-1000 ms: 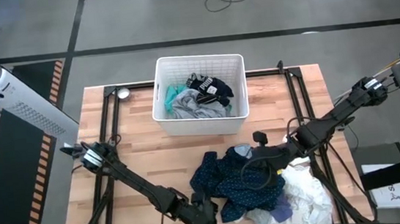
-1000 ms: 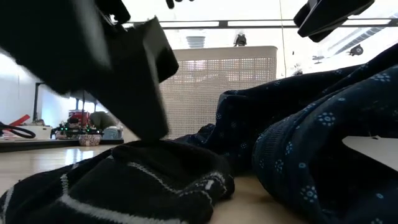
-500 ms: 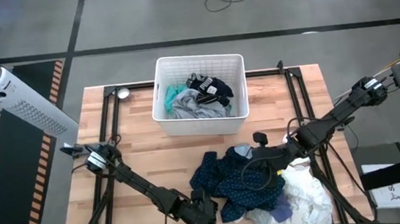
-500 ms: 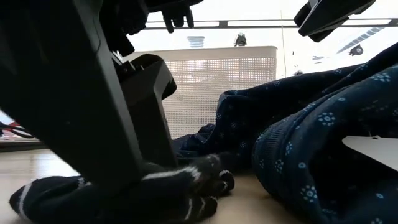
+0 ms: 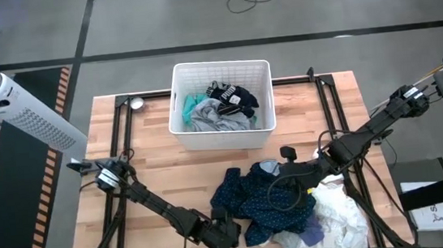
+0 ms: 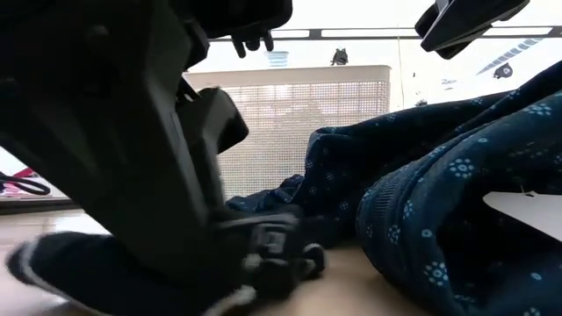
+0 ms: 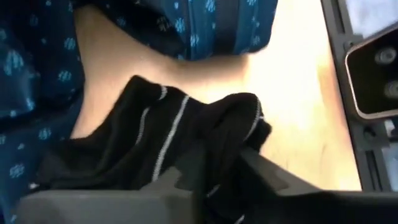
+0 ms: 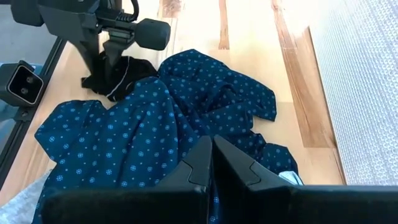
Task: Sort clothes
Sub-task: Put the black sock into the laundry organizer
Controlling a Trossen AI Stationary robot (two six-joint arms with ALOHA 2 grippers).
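A black garment with thin white stripes (image 7: 155,137) lies bunched on the wooden table near its near edge, beside a dark blue patterned garment (image 5: 261,197). My left gripper (image 5: 220,236) stands over the black garment, pointing down, shut on it. My right gripper (image 8: 211,168) is shut and hovers above the far right part of the patterned garment (image 8: 155,124), touching nothing. The low view shows the black garment (image 6: 79,263) gathered under the left fingers. My left gripper pinches a bunched fold of the black striped garment (image 7: 214,149) between its two fingers (image 7: 273,180), coming from above and pointing down. Several layers are gathered between the fingers. The rest of the garment lies on the table.
A white slatted basket (image 5: 224,137) stands at the far middle with teal, grey and black printed clothes inside. Crumpled white pieces (image 5: 340,214) and a purple piece (image 5: 312,233) lie at the near right. Dark frame rails (image 5: 125,133) run along the table's sides.
My left gripper has come down onto the black striped garment. The garment already lay bunched a second ago and is still in a bunch under the fingers.
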